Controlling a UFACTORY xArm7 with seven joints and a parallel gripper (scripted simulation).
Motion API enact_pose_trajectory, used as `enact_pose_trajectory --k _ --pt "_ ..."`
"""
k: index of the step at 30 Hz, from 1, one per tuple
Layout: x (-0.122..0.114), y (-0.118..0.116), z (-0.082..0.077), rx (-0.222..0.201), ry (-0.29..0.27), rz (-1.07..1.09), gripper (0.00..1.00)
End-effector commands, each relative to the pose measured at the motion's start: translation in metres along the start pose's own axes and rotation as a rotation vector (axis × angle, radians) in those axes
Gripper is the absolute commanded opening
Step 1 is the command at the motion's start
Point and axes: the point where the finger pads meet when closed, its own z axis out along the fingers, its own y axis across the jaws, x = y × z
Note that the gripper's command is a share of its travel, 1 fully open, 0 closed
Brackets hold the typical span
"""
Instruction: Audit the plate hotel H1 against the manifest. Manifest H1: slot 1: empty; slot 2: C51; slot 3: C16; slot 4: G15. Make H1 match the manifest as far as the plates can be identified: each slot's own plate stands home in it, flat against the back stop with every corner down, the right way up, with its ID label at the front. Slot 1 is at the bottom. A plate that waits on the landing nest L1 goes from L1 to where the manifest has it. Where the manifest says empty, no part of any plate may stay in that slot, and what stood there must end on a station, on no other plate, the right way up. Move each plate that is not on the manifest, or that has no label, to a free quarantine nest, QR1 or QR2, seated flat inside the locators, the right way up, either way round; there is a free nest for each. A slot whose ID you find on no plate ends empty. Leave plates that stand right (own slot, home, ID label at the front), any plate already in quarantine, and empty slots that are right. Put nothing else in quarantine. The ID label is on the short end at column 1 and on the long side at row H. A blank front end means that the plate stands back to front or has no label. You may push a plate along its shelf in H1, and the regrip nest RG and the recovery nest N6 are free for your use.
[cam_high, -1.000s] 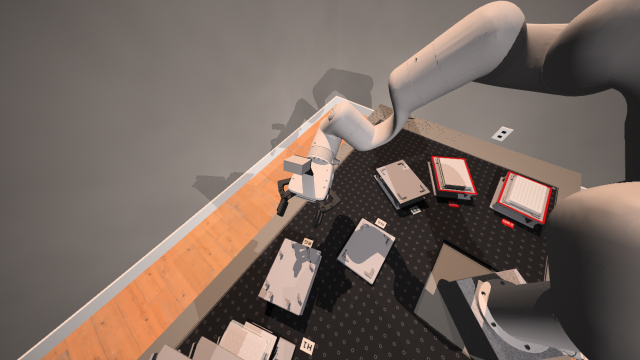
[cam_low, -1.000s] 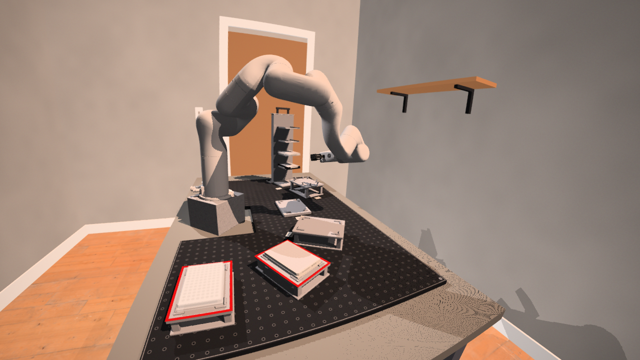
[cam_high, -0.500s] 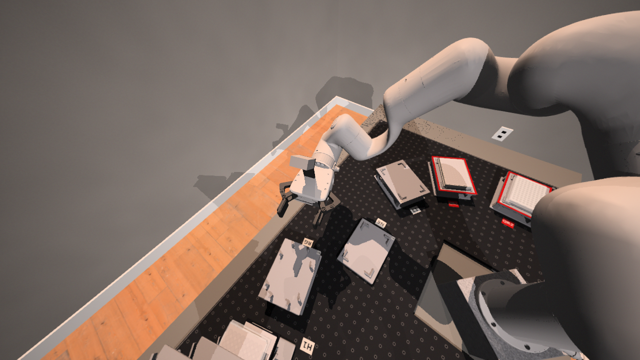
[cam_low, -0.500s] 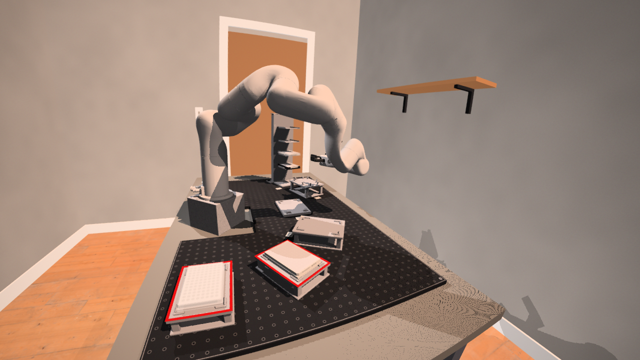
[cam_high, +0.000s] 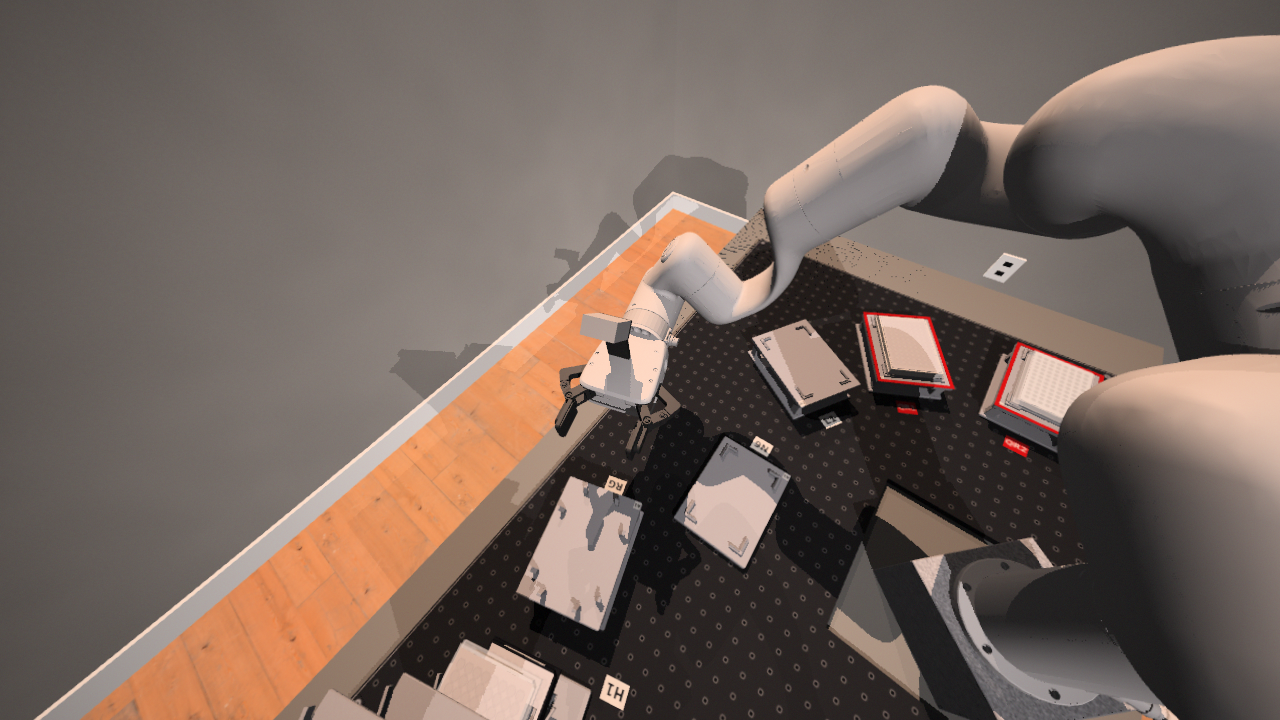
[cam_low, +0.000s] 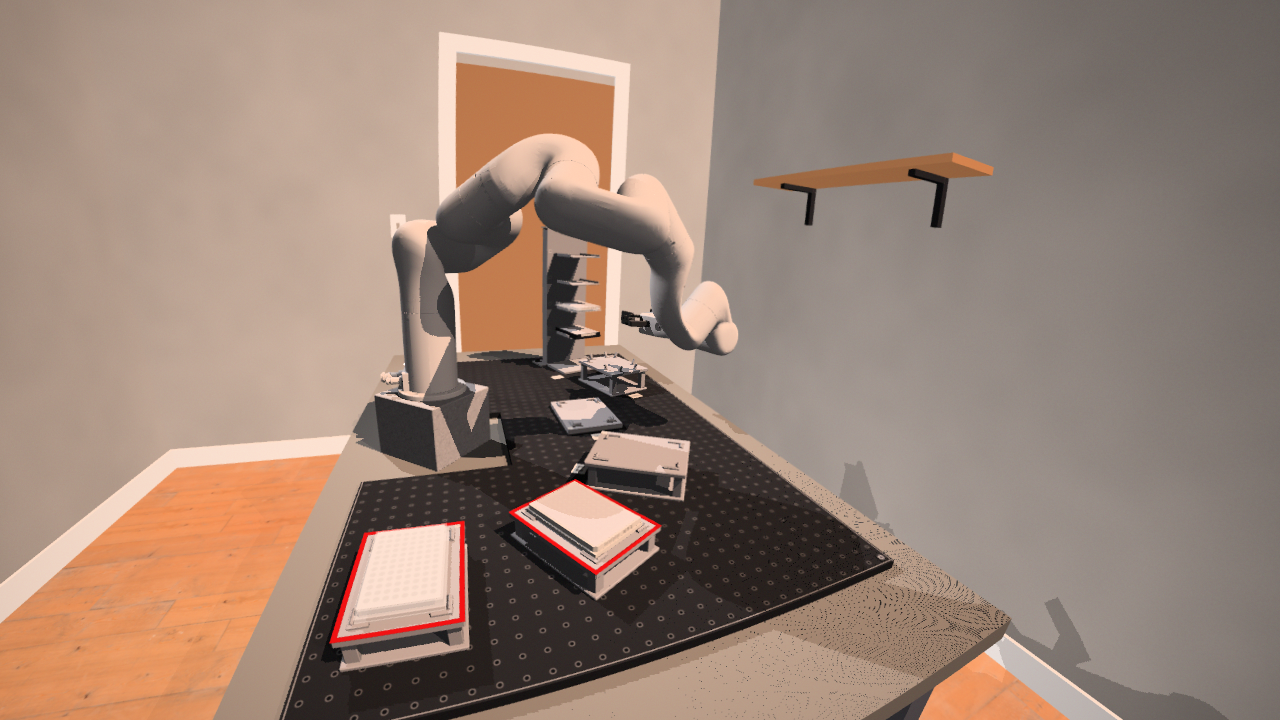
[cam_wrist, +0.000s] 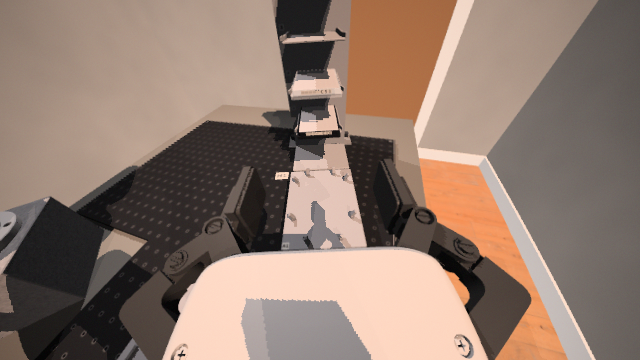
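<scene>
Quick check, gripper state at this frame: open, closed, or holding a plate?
Gripper: open, jaws spread wide, holding nothing, poised above the regrip nest and facing the plate hotel.
</scene>
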Motion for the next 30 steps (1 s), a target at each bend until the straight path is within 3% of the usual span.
enact_pose_trajectory --k 1,30 --pt "-0.009 0.001 0.0 0.0 -0.001 -0.003 1.0" --pt "-0.075 0.001 0.0 0.0 0.0 -0.003 1.0"
